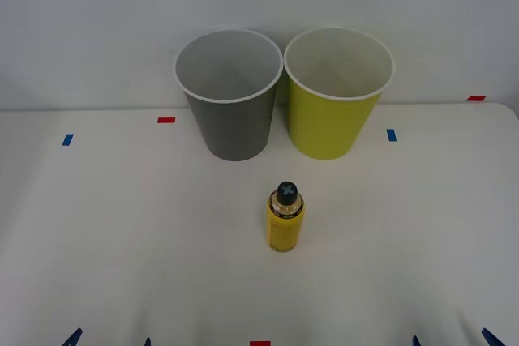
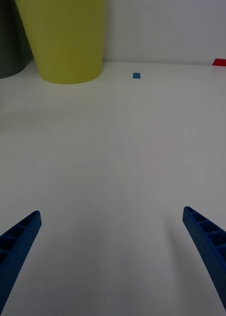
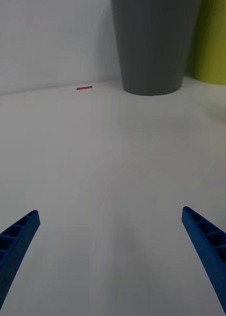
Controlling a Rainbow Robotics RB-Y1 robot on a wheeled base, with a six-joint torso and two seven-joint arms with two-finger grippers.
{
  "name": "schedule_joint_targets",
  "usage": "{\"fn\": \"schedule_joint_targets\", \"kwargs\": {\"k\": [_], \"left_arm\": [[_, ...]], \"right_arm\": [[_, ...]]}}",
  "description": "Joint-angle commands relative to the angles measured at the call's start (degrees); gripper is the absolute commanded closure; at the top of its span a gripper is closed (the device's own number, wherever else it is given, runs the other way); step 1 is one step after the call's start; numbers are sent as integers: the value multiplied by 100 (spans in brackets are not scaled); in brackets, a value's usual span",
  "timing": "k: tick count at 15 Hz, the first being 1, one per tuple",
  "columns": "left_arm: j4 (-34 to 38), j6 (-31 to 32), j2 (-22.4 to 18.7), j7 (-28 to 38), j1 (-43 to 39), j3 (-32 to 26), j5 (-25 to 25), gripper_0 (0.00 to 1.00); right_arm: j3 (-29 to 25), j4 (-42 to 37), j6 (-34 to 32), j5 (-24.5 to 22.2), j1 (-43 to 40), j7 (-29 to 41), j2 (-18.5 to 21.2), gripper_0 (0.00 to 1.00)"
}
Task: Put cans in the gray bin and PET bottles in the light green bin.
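Front view – bottle (image 1: 285,218) upright mid-table, well ahead of both hands, left hand (image 3: 110,256) & right hand (image 2: 110,256) open.

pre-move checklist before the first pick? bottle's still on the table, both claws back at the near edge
1. PET bottle upright, cap on: ok.
2. Light green bin upright, mouth open, looks empty: ok.
3. Gray bin beside it, not blocking the way to the green one: ok.
4. Right claw open, holding nothing: ok.
5. Left claw open, at the near edge: ok.
6. Bottle within right arm's reach: cannot tell.
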State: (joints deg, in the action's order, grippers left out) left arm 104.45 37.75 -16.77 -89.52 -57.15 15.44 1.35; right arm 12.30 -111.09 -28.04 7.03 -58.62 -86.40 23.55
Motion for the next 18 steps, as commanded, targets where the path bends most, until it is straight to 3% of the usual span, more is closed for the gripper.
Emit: {"fn": "schedule_joint_targets", "kwargs": {"k": [1,7,13,18], "left_arm": [[76,119,-230,-4,292,126,243,0],[76,93,-1056,-83,1259,566,304,0],[76,-162,-1601,-154,2102,1339,278,0],[67,-523,-1961,-145,2911,1831,708,0]], "right_arm": [[0,0,0,0,0,0,0,0],[0,0,0,0,0,0,0,0],[0,0,0,0,0,0,0,0],[0,0,0,0,0,0,0,0]]}}
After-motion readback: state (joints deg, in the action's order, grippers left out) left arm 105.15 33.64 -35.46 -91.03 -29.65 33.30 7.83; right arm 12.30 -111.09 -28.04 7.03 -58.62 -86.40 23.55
